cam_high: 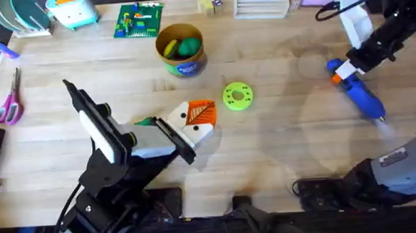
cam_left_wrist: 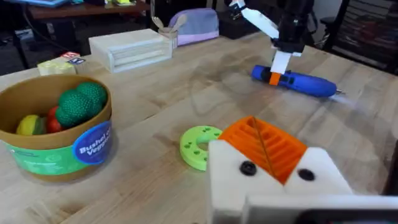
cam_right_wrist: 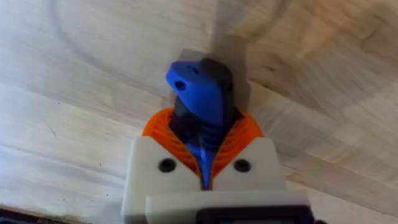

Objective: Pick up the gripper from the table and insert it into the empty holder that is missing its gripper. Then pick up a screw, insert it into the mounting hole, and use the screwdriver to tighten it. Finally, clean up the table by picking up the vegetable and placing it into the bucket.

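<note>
The screwdriver (cam_high: 356, 91), rigid and smooth-handled, lies on the worktop (cam_high: 282, 162) at far right; it is clasped at its rear end by the right gripper's (cam_right_wrist: 204, 134) orange-padded fingers (cam_right_wrist: 245, 134).

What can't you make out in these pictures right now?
1. The vegetable: overhead, the left arm covers all but a dark-green end.
2. The screwdriver tip: right wrist view, hidden behind its own handle and the right gripper shut on it.
3. The bucket contents' lower parts: left wrist view, hidden by its wall.
</note>
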### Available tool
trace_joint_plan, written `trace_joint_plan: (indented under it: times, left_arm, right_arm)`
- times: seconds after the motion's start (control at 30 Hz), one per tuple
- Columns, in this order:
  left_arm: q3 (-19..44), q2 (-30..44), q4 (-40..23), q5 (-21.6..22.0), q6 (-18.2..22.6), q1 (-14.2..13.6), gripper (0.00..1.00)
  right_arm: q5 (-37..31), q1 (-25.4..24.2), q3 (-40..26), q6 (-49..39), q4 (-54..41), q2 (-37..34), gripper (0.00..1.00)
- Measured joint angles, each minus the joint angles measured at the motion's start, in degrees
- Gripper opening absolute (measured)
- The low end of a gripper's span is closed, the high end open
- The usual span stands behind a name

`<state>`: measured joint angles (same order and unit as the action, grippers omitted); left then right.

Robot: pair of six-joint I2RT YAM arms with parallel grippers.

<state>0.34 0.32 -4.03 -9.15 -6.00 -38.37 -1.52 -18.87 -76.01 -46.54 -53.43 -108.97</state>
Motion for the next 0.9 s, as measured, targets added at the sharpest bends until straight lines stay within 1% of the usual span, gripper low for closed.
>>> trace_joint_plan:
  times: [0.23, 0.33, 0.4, 0.57, 0.8, 0.83, 0.9]
  left_arm:
    - [0.0, 0.0, 0.0, 0.0, 0.0, 0.0, 0.017]
    - [0.0, 0.0, 0.0, 0.0, 0.0, 0.0, 0.017]
    - [0.0, 0.0, 0.0, 0.0, 0.0, 0.0, 0.017]
    - [0.0, 0.0, 0.0, 0.0, 0.0, 0.0, 0.017]
    - [0.0, 0.0, 0.0, 0.0, 0.0, 0.0, 0.017]
    - [0.0, 0.0, 0.0, 0.0, 0.0, 0.0, 0.017]
    - [0.0, 0.0, 0.0, 0.0, 0.0, 0.0, 0.017]
  right_arm:
    - [0.4, 0.0, 0.1, 0.0, -0.8, 0.5, 0.026]
    - [2.0, 0.0, 0.6, 0.0, -1.3, 2.6, 0.026]
    - [2.7, 0.1, 0.8, 0.3, -1.2, 5.4, 0.026]
    - [4.7, 0.7, 0.8, 3.6, 0.8, 15.1, 0.026]
    - [14.9, 1.2, 0.8, 12.2, 3.9, 30.1, 0.026]
    - [17.9, 1.5, 0.8, 15.5, 4.9, 36.3, 0.026]
    - [19.0, 1.9, 0.8, 17.1, 4.9, 40.4, 0.026]
